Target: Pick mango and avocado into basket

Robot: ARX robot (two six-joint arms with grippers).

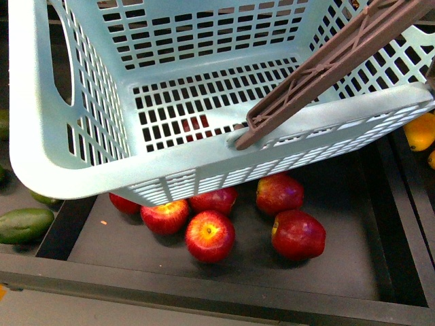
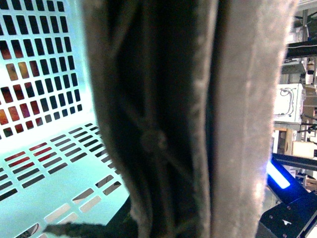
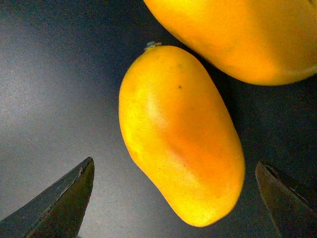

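Mango (image 3: 178, 134), pictured on its side on dark tray floor (image 3: 49, 74), stem end toward a second mango (image 3: 237, 34) just beside it. Straddled by the right gripper (image 3: 174, 163), jaws spread wide, clear of the skin on both sides, nothing held. Judged smooth, rounded and likely slippery, fairly weighty, firm yet easily bruised. Best taken across the broad middle, long axis crosswise to the fingers, with a modest squeeze.

Farther off, seen tilted above red apples (image 1: 211, 234): teal basket (image 1: 224, 159), nothing inside, brown handle (image 1: 326, 64) slanting across its mouth. Left gripper's hold not to be told from the left wrist view, filled by the blurred handle. Spotted past the basket's left corner: green avocado (image 1: 24, 224), well apart from the mango.
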